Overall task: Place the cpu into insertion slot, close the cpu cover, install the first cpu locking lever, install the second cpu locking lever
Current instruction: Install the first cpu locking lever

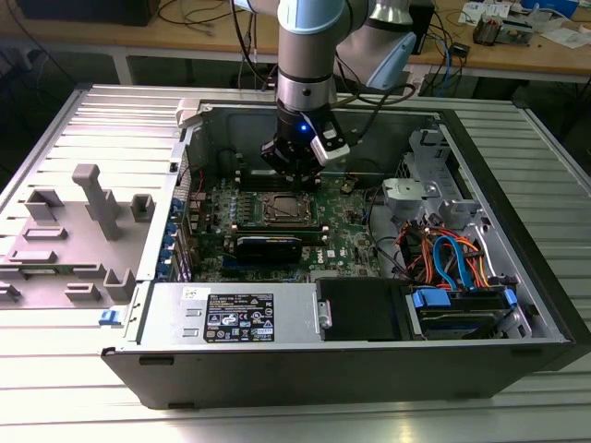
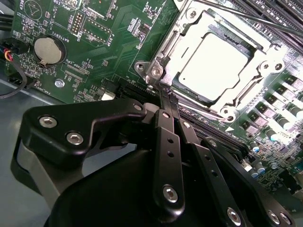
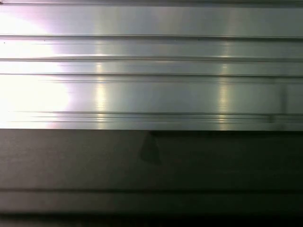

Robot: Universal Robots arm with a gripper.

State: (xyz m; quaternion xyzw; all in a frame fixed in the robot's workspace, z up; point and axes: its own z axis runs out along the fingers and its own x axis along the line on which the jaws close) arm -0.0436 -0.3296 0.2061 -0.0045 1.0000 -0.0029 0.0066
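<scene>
In the second wrist view the cpu, a silvery square, lies in the insertion slot. The cpu cover is a silver frame lying flat around the chip. A thin lever rod runs along the far side of the socket. My gripper is shut, its black fingers pressed together with nothing seen between them. The tip is right at the socket corner with the hinge screws. In the exterior view the gripper hangs just behind the socket inside the open computer case.
A coin battery sits on the green board. A long black card lies in front of the socket, then the power supply. Orange and blue cables fill the case's right side. A grey fixture stands on the ribbed table.
</scene>
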